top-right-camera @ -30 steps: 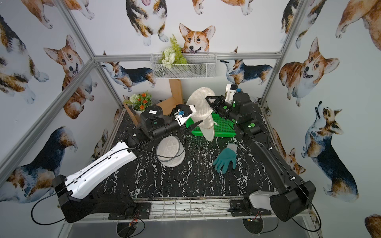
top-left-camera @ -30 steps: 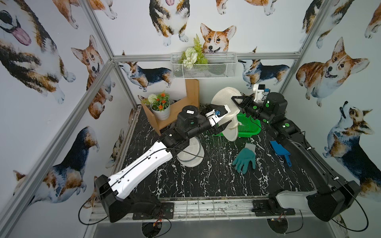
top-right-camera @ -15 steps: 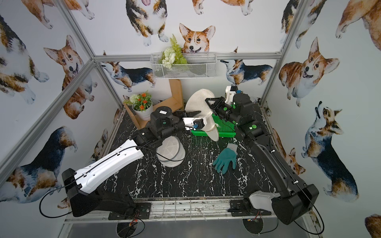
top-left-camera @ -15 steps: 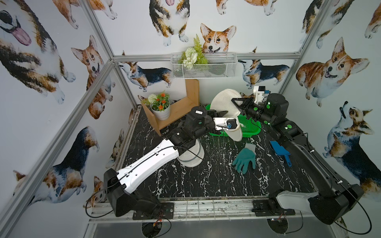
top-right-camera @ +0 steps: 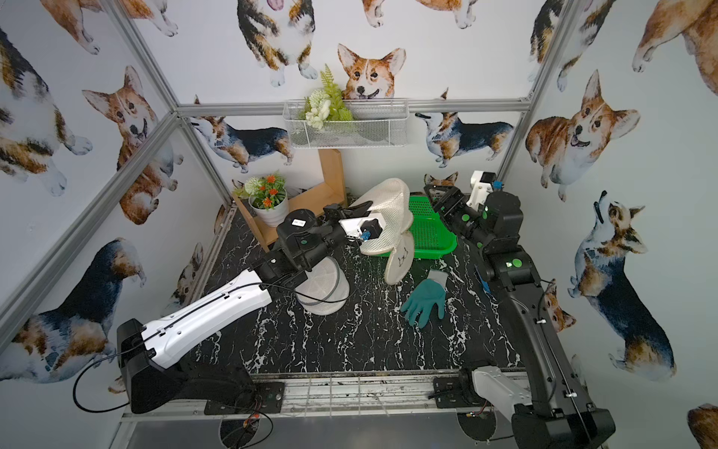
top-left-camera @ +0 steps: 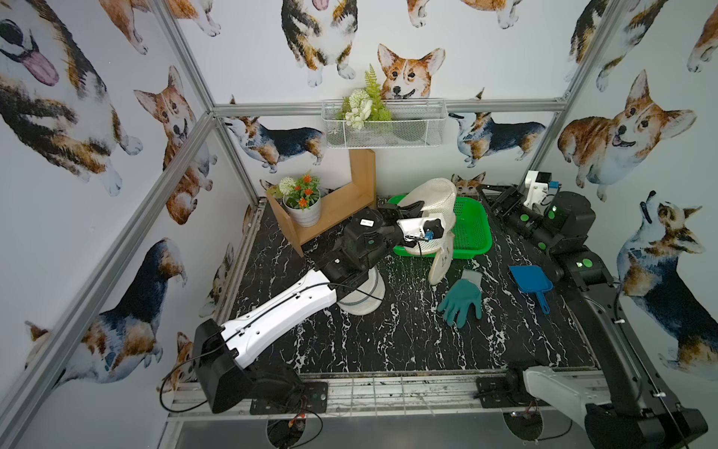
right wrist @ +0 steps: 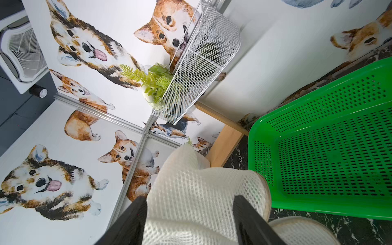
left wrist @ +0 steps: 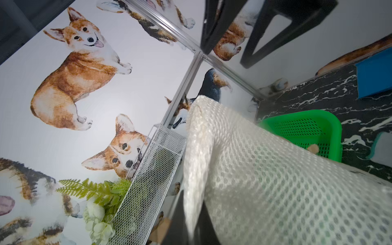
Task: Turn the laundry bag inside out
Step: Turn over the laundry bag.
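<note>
The laundry bag (top-left-camera: 437, 202) is white mesh. It hangs above the left end of the green basket (top-left-camera: 472, 233), and an oval flap (top-left-camera: 441, 260) droops in the air above the tabletop. My left gripper (top-left-camera: 417, 206) is shut on a fold of the mesh. In the left wrist view the bag (left wrist: 275, 180) fills the lower right, with the fold running down between the dark fingers (left wrist: 209, 224). My right gripper (top-left-camera: 485, 194) stands open just right of the bag, a small gap apart in both top views. In the right wrist view the mesh (right wrist: 191, 186) shows between the spread fingers (right wrist: 246, 216).
A round white mesh hamper (top-left-camera: 361, 299) sits under my left forearm. A teal glove (top-left-camera: 462, 299) and a blue scoop (top-left-camera: 530, 280) lie on the black marble tabletop. At the back left stands a wooden shelf (top-left-camera: 349, 194) with a flower pot (top-left-camera: 303, 206). A wire basket (top-left-camera: 388, 128) hangs on the back wall.
My left gripper reached right into the bag and shut on the mesh. My right gripper let go, opened and drew back to the right. The bag sagged lower.
</note>
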You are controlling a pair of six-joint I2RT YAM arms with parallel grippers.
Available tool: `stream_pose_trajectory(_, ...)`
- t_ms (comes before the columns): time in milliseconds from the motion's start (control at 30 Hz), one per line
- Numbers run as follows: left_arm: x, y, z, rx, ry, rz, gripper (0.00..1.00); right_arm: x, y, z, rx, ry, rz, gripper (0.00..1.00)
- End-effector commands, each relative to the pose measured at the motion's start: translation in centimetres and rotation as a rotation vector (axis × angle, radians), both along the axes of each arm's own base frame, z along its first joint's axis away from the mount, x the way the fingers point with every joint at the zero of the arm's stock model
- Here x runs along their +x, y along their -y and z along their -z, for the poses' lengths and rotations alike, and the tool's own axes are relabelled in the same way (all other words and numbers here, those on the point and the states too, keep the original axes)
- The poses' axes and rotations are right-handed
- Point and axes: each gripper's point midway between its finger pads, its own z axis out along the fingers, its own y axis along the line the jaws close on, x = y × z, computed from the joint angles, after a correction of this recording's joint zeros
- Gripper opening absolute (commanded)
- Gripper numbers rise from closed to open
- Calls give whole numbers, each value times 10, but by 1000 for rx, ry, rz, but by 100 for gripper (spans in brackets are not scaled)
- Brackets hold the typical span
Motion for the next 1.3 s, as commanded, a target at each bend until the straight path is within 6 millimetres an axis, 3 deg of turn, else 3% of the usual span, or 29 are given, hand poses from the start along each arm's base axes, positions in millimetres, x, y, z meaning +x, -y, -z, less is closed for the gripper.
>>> stream_pose_trajectory(0, -5, -10, -39, -212, 34, 9, 0, -6, -7, 9, 74, 9, -62, 69)
stream_pose_trajectory(133, -7, -13, -50, -266, 38, 30, 0, -1, -16, 31, 164, -33, -118, 69)
stream_pose_trajectory(333, -12, -10, -56, -269, 40, 77, 0, 6, -30, 20, 181, 35, -217, 70)
stream_pose_trajectory(567, -15, -5, -58, -289, 32, 120, 0, 21, -31, 19, 199, 71, -226, 64)
stream_pose_trajectory(633, -15, -4, -58, -290, 29, 122, 0, 20, -32, 10, 216, 105, -238, 52)
stream_pose_trajectory(733, -7, -6, -57, -298, 20, 81, 0, 18, -32, 0, 232, 151, -248, 22)
stream_pose_trajectory(800, 1, -12, -58, -309, 17, 25, 0, 20, -29, 6, 231, 133, -224, 1)
stream_pose_trajectory(933, 15, -31, -67, -352, 34, -110, 0, 16, -5, 35, 239, 42, -91, 0)
stream_pose_trajectory(1067, 27, -53, -73, -405, 37, -246, 0, -1, 18, 67, 313, -26, 33, 0)
stream_pose_trajectory(1167, 34, -61, -75, -443, 22, -307, 0, -5, 14, 70, 321, -28, 1, 0)
stream_pose_trajectory(1267, 38, -56, -73, -449, 4, -301, 0, -1, -1, 50, 280, 27, -95, 0)
